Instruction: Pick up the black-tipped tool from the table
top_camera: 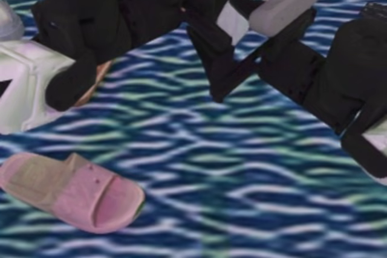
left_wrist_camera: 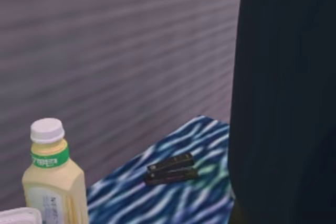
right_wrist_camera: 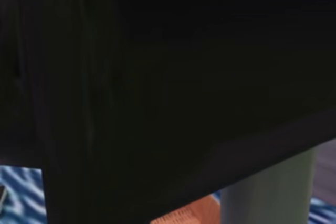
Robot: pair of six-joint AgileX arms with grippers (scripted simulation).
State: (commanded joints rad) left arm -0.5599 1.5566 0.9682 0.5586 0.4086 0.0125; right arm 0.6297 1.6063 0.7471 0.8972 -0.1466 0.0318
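The black-tipped tool is raised over the back of the table (top_camera: pixel 242 167), which has a wavy blue, white and green cloth. Its grey handle (top_camera: pixel 284 5) slants toward the back right, and its black head (top_camera: pixel 211 46) juts toward the middle. My right gripper (top_camera: pixel 275 43) reaches in from the right and is shut on the tool. In the right wrist view the black head (right_wrist_camera: pixel 184 77) fills most of the picture, with the grey handle (right_wrist_camera: pixel 268 192) beside it. My left arm (top_camera: pixel 78 22) reaches in from the back left, its gripper at the tool.
A pink slipper (top_camera: pixel 72 191) lies at the front left. A white box (top_camera: pixel 24 83) and an orange object (top_camera: pixel 97 83) sit by the left arm. A pale yellow bottle (left_wrist_camera: pixel 50 182) and a small black flat object (left_wrist_camera: pixel 170 170) stand near the back edge.
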